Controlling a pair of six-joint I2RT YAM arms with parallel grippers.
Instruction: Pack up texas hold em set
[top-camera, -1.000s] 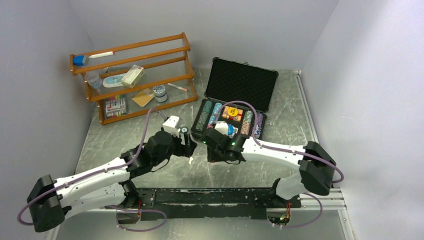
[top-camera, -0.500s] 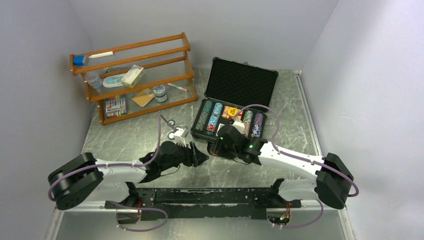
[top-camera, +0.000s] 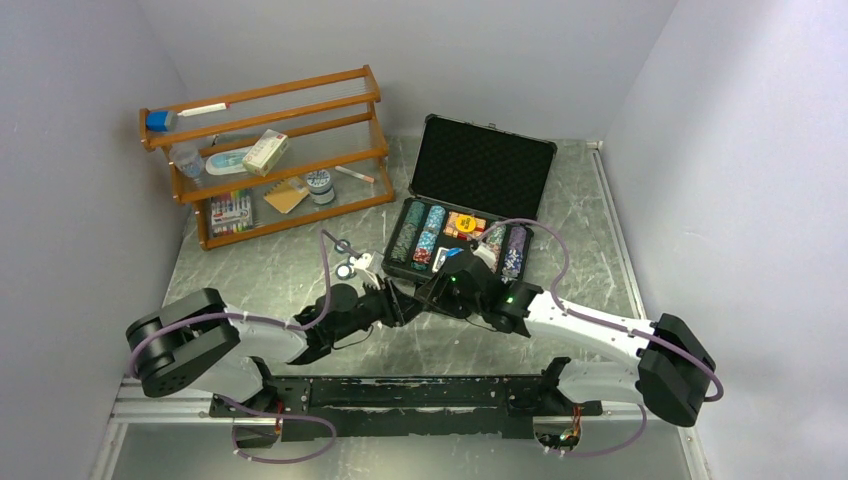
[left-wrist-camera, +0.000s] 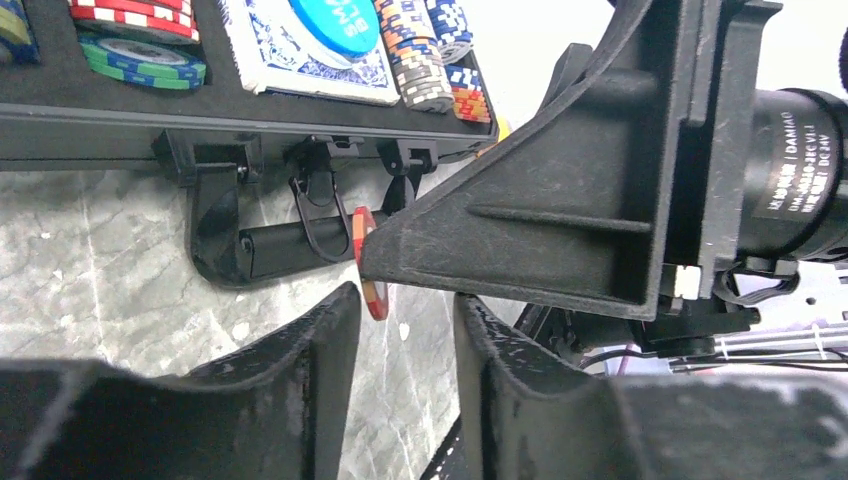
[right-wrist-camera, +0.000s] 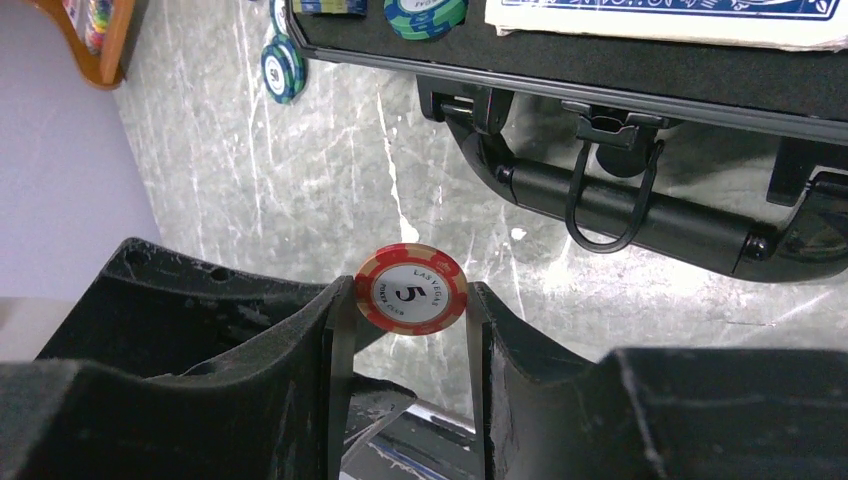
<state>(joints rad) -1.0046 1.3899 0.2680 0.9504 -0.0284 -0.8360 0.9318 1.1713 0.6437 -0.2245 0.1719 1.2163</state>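
grey marbled table (top-camera: 260, 270), open tabletop at 9 o'clock. black foam-lined case (top-camera: 480, 165) open at 12, front edge near. right gripper (right-wrist-camera: 405, 300) pinches red-white poker chip (right-wrist-camera: 410, 290) by rim; left gripper (left-wrist-camera: 405, 310) half-open, empty, beside chip.

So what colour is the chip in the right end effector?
Red chip, cream edge stripes, white centre; right wrist view.

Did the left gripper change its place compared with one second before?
Yes. Against the open case, the left gripper has moved right, from its front-left corner to below its front edge, beside the right gripper holding a red chip.
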